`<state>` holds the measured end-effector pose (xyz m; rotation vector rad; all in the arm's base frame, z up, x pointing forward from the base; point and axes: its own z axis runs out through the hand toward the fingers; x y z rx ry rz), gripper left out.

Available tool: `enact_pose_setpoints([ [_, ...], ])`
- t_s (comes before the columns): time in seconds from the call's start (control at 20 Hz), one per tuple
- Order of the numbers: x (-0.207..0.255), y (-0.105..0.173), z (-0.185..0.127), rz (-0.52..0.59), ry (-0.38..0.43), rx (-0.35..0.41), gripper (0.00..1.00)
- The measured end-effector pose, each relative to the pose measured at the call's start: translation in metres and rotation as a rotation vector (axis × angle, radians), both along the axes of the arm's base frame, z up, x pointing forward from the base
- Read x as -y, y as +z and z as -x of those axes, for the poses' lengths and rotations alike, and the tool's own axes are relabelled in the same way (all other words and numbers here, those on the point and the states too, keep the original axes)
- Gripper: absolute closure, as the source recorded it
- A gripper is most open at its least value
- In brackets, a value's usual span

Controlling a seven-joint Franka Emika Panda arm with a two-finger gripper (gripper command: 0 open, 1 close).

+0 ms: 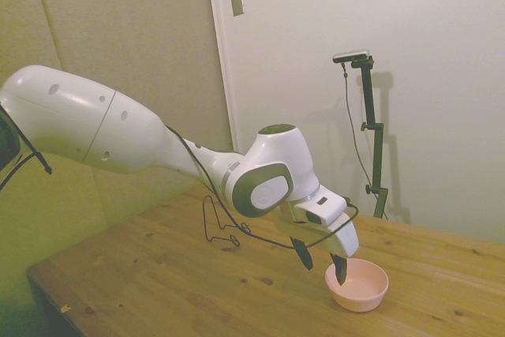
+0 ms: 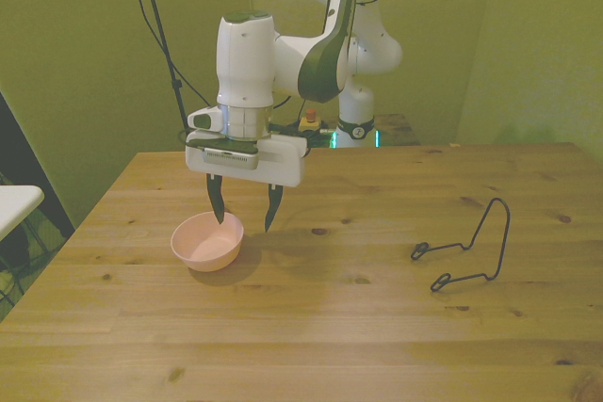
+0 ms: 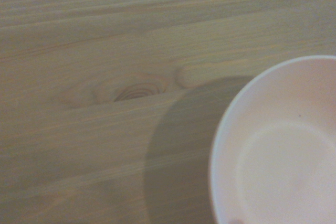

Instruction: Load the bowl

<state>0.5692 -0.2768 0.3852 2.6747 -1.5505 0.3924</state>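
Observation:
The pale pink bowl point(image 2: 207, 242) point(image 1: 357, 284) stands upright on the wooden table, and nothing shows inside it. My gripper point(image 2: 244, 211) point(image 1: 321, 260) hangs open just above its rim, empty. One dark fingertip point(image 2: 218, 206) is over the bowl's edge; the other point(image 2: 271, 211) is outside it, over bare wood toward the front view's right. The wrist view shows part of the bowl point(image 3: 283, 150) and its shadow on the planks.
A black bent-wire stand point(image 2: 468, 249) point(image 1: 217, 222) rests on the table at the front view's right, well apart from the bowl. The table's front edge point(image 2: 283, 393) is near the camera. A white surface point(image 2: 14, 202) sits off the table at the left.

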Motion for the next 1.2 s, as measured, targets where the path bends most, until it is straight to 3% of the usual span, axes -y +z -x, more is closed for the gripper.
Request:
enact_pose_setpoints([
  [0.05, 0.002, -0.004, -0.002, -0.001, -0.004, -0.003, 1.0],
  [1.2, 0.015, -0.026, -0.009, -0.041, -0.019, -0.005, 1.0],
])
